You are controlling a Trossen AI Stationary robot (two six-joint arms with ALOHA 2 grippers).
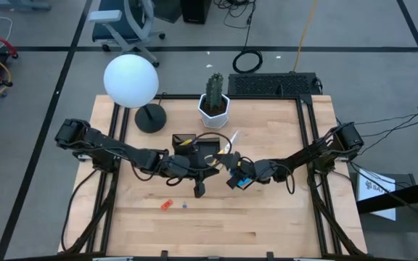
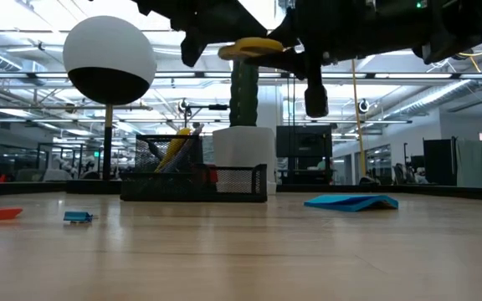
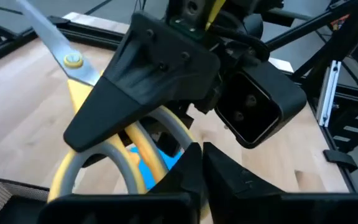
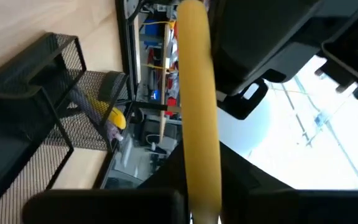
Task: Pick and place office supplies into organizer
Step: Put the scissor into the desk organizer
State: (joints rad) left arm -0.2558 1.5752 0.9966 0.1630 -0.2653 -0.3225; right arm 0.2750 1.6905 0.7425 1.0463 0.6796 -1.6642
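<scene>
No writing can be read on any of the things. The scissors (image 1: 226,147) hang above the bench (image 1: 267,217) beside the black organizer (image 1: 193,148), blades slanting toward the cactus pot (image 1: 214,109), long axis diagonal. The left pincer (image 1: 198,190) is closed on one handle loop of the scissors, and the right pincer (image 1: 232,161) is clamped on the yellow handle.

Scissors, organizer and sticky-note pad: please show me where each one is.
scissors (image 3: 73,68), left wrist view, pivot of the blades.
organizer (image 2: 192,181), low view, front mesh wall.
sticky-note pad (image 2: 351,201), low view, top face.
</scene>
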